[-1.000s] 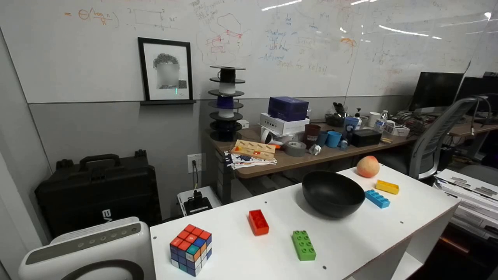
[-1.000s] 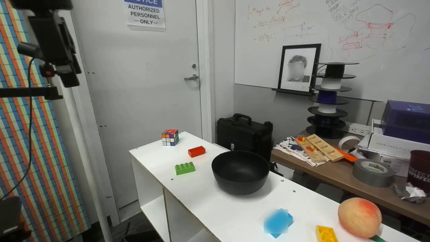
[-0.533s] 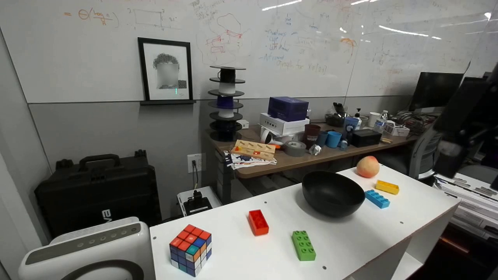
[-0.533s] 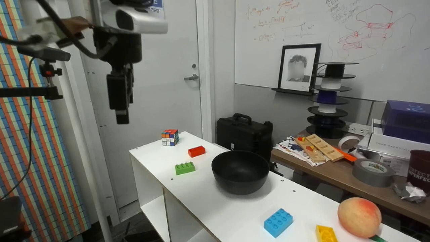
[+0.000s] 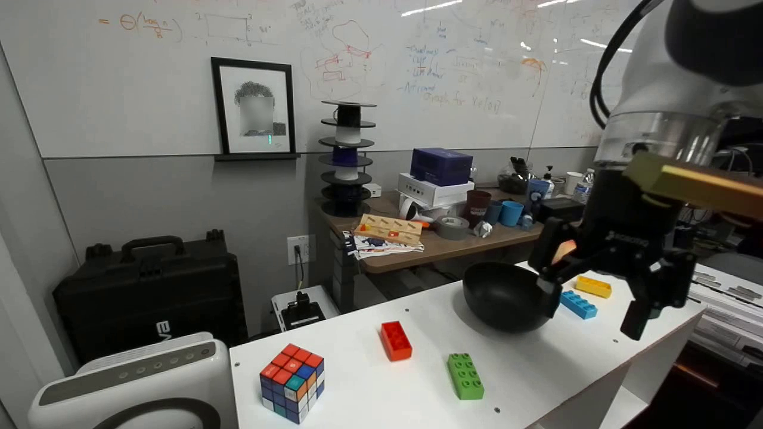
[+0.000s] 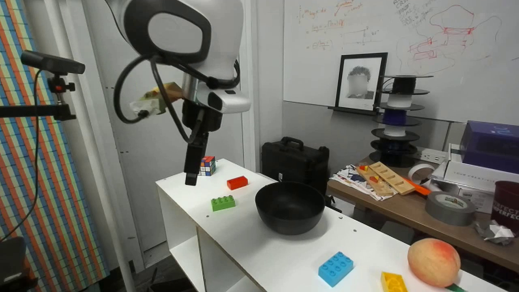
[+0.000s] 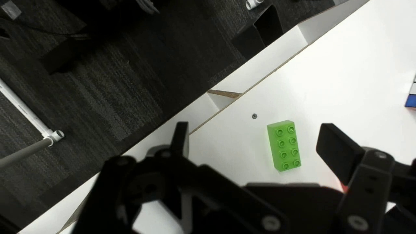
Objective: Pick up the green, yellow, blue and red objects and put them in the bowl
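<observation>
My gripper [image 7: 255,135] is open and empty in the wrist view, its two fingers wide apart. The green block [image 7: 284,146] lies below, between the fingers in that view, studs up. In an exterior view the gripper [image 5: 593,310] hangs above the white table in front of the black bowl [image 5: 498,298]. The green block [image 5: 465,376] and red block [image 5: 396,341] lie on the near side of the bowl. The blue block [image 5: 578,304] and yellow block [image 5: 594,286] lie beyond it. All four also show in an exterior view: green [image 6: 223,202], red [image 6: 237,182], blue [image 6: 335,268], yellow [image 6: 393,282].
A multicoloured puzzle cube [image 5: 292,381] stands at one end of the white table [image 5: 351,381]. A peach-coloured ball [image 6: 434,261] lies near the yellow block. A brown desk [image 5: 411,258] with boxes and cups stands behind. The table's edge and the floor show in the wrist view.
The arm has come into the exterior views and moved in over the table, lowering toward the green block. The gripper stays open. The blocks and bowl have not moved.
</observation>
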You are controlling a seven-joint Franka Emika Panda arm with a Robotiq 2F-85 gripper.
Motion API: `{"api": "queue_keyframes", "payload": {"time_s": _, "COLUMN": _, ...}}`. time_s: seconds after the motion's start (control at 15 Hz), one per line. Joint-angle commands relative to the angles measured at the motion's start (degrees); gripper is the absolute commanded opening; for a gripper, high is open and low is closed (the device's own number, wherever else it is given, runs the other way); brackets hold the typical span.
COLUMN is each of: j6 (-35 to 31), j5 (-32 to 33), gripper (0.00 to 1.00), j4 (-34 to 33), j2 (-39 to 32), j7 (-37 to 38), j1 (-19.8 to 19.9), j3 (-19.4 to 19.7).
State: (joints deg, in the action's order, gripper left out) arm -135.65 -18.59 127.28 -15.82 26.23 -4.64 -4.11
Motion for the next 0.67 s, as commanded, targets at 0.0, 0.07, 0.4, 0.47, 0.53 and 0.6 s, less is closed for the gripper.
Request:
{"api": "queue_keyframes", "payload": {"time_s": 0.0, "j6": 1.79, "j5": 5.64, "gripper": 1.0, "j4": -8.95, "j2": -9.02, "j7": 7.19, "j1": -3.14, "j3": 1.98}}
{"api": "queue_keyframes", "payload": {"time_s": 0.07, "j6": 3.05, "j5": 7.94, "gripper": 1.0, "j4": -10.77, "j2": -11.09, "j7": 8.64, "j1": -4.12, "j3": 2.64}}
{"api": "queue_keyframes", "payload": {"time_s": 0.4, "j6": 5.46, "j5": 22.66, "gripper": 1.0, "j4": -19.52, "j2": -20.65, "j7": 16.55, "j1": -11.04, "j3": 7.48}}
{"api": "queue_keyframes", "payload": {"time_s": 0.47, "j6": 5.12, "j5": 25.49, "gripper": 1.0, "j4": -21.03, "j2": -22.21, "j7": 17.97, "j1": -12.54, "j3": 8.47}}
{"api": "queue_keyframes", "payload": {"time_s": 0.53, "j6": 3.91, "j5": 27.58, "gripper": 1.0, "j4": -22.31, "j2": -23.72, "j7": 18.67, "j1": -13.5, "j3": 9.03}}
{"api": "queue_keyframes", "payload": {"time_s": 0.6, "j6": 3.97, "j5": 28.85, "gripper": 1.0, "j4": -23.5, "j2": -24.7, "j7": 19.6, "j1": -14.24, "j3": 9.33}}
